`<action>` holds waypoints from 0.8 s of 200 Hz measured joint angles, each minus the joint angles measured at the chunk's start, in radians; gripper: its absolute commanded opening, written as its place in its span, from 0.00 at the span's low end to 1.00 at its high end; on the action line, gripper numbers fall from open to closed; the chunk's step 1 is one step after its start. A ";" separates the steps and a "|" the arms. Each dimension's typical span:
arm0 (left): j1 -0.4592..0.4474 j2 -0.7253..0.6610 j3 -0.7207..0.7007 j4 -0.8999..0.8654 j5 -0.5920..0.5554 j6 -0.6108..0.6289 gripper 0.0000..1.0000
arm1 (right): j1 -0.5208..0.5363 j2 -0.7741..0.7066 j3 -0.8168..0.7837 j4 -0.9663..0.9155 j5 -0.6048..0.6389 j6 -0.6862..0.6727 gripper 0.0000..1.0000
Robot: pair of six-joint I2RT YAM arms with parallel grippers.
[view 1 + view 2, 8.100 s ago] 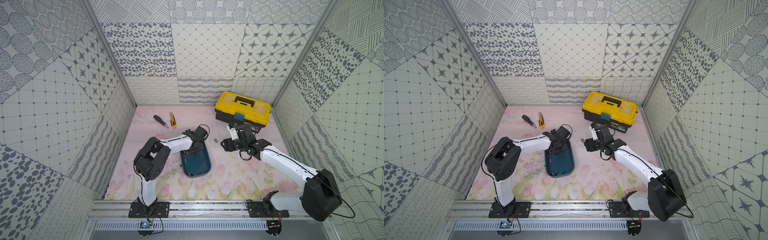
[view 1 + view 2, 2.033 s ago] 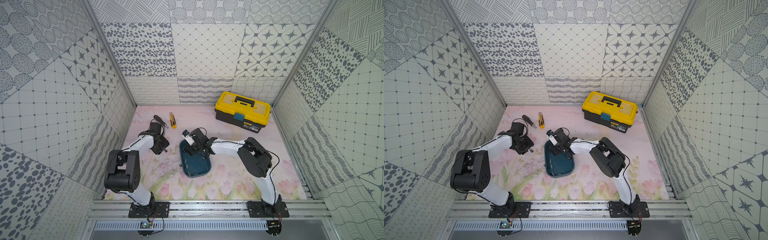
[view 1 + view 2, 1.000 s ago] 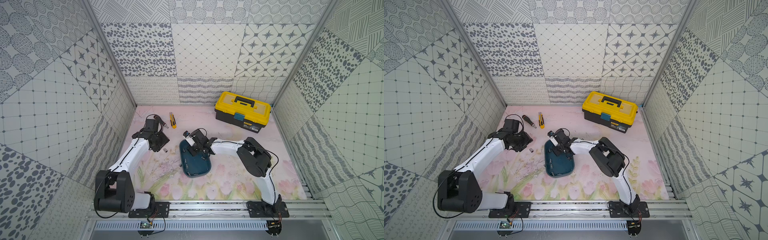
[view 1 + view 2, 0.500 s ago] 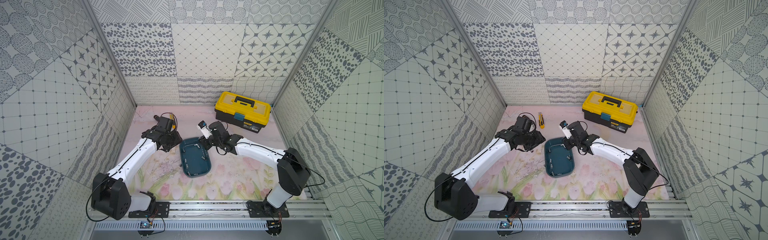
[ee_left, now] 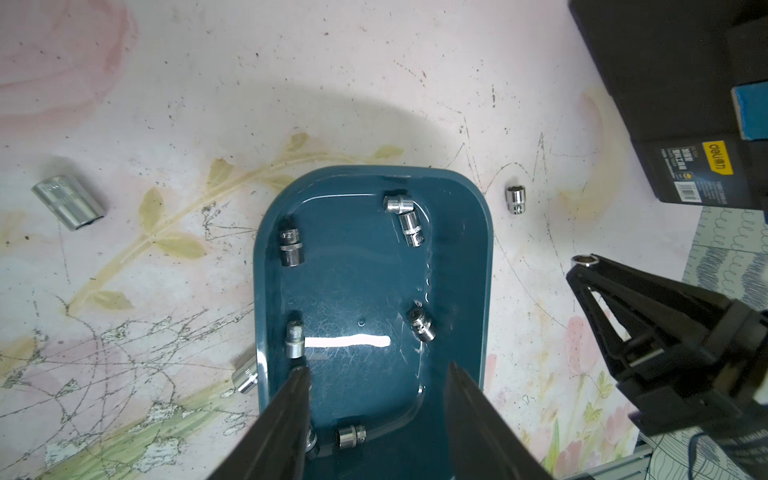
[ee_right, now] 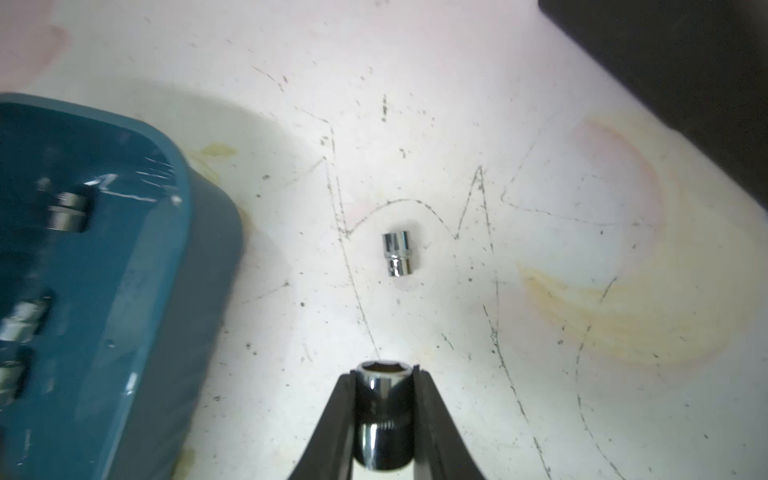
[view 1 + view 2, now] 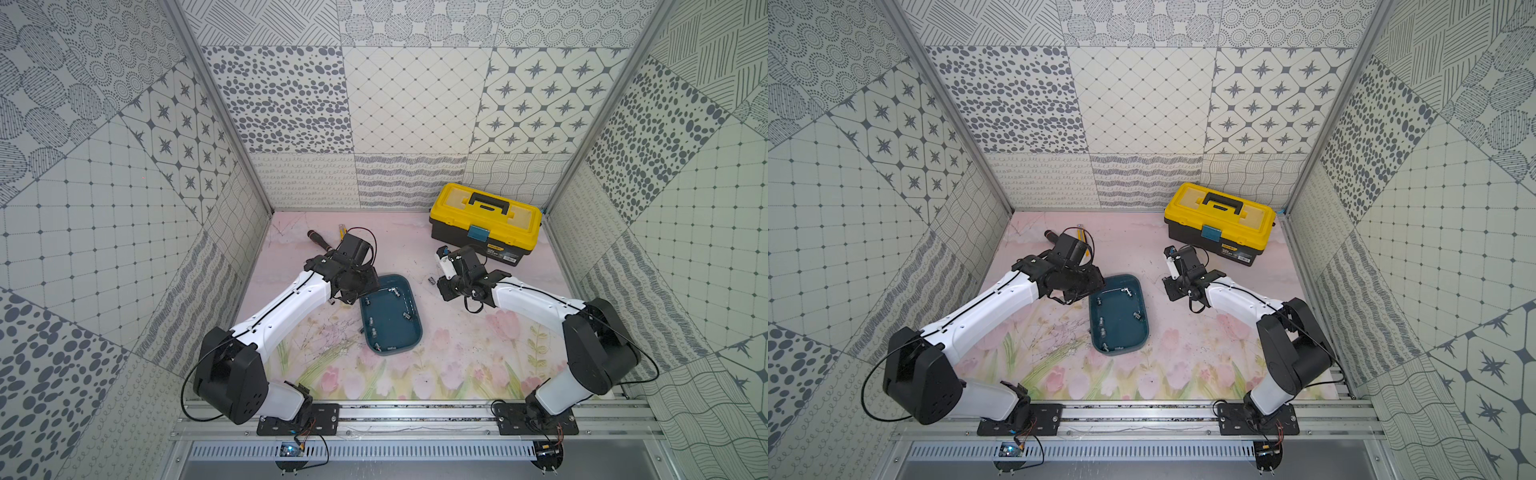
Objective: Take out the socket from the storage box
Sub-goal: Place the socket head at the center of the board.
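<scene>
Chrome-plated steel is noted at the right gripper [image 6: 384, 374]: a socket [image 6: 384, 419] is clamped between its two dark fingers, with the hex opening turned away from the wrist. This socket is found outside the storage box [image 6: 104, 270], over bare table [image 6: 540, 187], on the side of the box that faces the yellow-lidded toolbox [image 7: 484, 222]. The toolbox is placed at the far right corner of the table.

A smaller loose socket [image 6: 397, 254] is seen lying on the table just ahead of the right gripper, near the box's far right corner and apart from its wall.

The teal box is located about mid-table, lidless. Several sockets [image 5: 291, 247] are recorded inside it, most lying against its walls.

The left gripper [image 5: 376, 368] is held above the box, by its far left corner in both top views. Its fingers are spread and nothing is grasped between them.

On the box's left side, a large socket [image 5: 68, 202] is seen well apart on the table, and another small socket [image 5: 245, 376] is found just beside the outer wall.
</scene>
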 measured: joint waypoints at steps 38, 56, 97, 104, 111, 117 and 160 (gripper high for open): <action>-0.008 0.011 0.001 0.000 -0.012 0.000 0.56 | -0.011 0.104 0.075 -0.085 0.021 0.006 0.10; -0.008 0.012 0.001 0.000 -0.017 0.001 0.56 | -0.016 0.136 0.095 -0.114 0.023 0.010 0.10; -0.011 0.013 0.001 0.000 -0.023 0.001 0.56 | -0.027 0.186 0.119 -0.165 0.025 0.014 0.10; -0.011 0.013 0.001 0.000 -0.025 0.001 0.56 | -0.029 0.190 0.120 -0.169 0.026 0.014 0.10; -0.011 0.013 0.001 0.000 -0.027 0.001 0.56 | -0.029 0.195 0.120 -0.173 0.026 0.014 0.11; -0.011 0.014 0.001 0.000 -0.027 0.001 0.56 | -0.029 0.198 0.121 -0.176 0.026 0.014 0.11; -0.011 0.013 0.001 -0.001 -0.029 0.000 0.56 | -0.029 0.231 0.167 -0.201 0.026 0.014 0.18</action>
